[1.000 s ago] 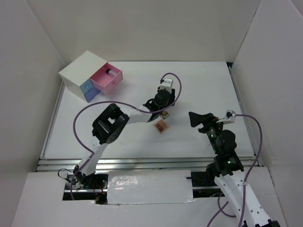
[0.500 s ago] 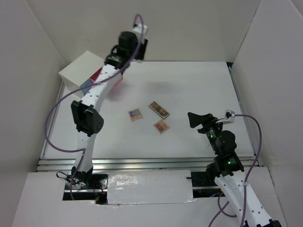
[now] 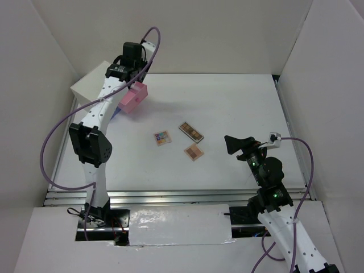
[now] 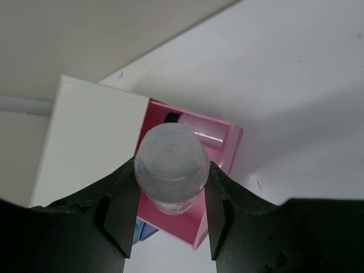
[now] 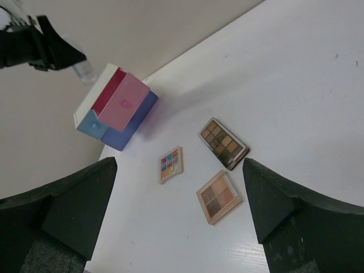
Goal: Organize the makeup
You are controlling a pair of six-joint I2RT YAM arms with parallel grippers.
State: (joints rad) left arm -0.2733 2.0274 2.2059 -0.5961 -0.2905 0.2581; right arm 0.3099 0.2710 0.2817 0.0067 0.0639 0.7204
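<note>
Above the open pink drawer [image 4: 234,149]: left gripper [image 4: 169,210] pinching the small clear bottle [image 4: 172,168].
I hold it there for release inside; right gripper [image 3: 230,144] spread, parked beside the palettes [image 5: 223,143].

Bright, even white light falls from above in all three views. In the overhead view the white table [image 3: 239,102] and the walls are almost the same shade, and shadows are faint and soft-edged, the clearest a small grey patch beside the pink drawer [image 3: 132,98]. In the left wrist view the clear bottle [image 4: 171,165] sits close to the lens and looks soft and hazy. The left gripper [image 4: 172,170] shows as near-black shapes with little detail, and a broad pale shadow crosses the table on the right. In the right wrist view the right gripper [image 5: 176,216] is dark and blurred in the near corners, while the palettes [image 5: 223,143] are sharp.
</note>
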